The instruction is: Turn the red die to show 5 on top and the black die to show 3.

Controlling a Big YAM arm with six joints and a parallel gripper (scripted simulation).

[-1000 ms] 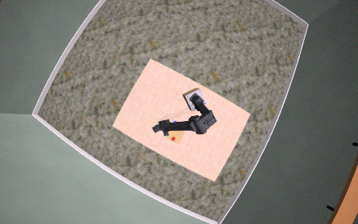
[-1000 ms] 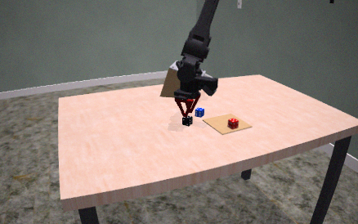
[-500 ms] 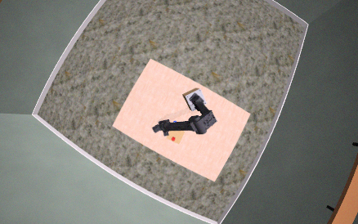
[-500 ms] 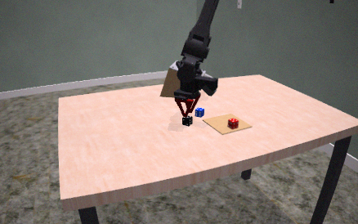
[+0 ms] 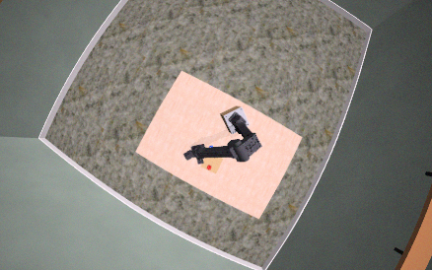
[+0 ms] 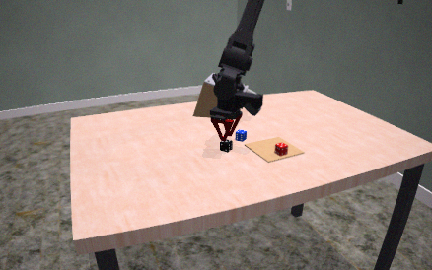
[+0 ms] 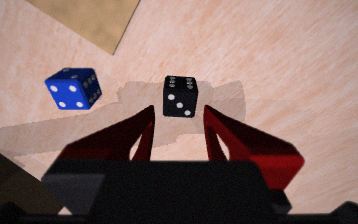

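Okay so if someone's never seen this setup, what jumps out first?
Probably the red-fingered gripper, open above the black die on the table. Next, the bright red die on the tan mat, and the blue die off it.

The desk (image 5: 163,118) (image 6: 148,182) (image 7: 285,45) has a pale pinkish wood-grain top. Under and around the desk spreads a mottled grey-brown floor (image 5: 123,94) (image 6: 35,172). Beyond the desk, plain grey-green walls (image 5: 89,212) (image 6: 123,49) meet the floor at a pale skirting board (image 5: 42,137) (image 6: 49,108). Dark legs (image 6: 404,207) stand beneath the desk. In the exterior view, a small white fitting (image 6: 289,4), cut off by the frame, shows above the desk's far side.
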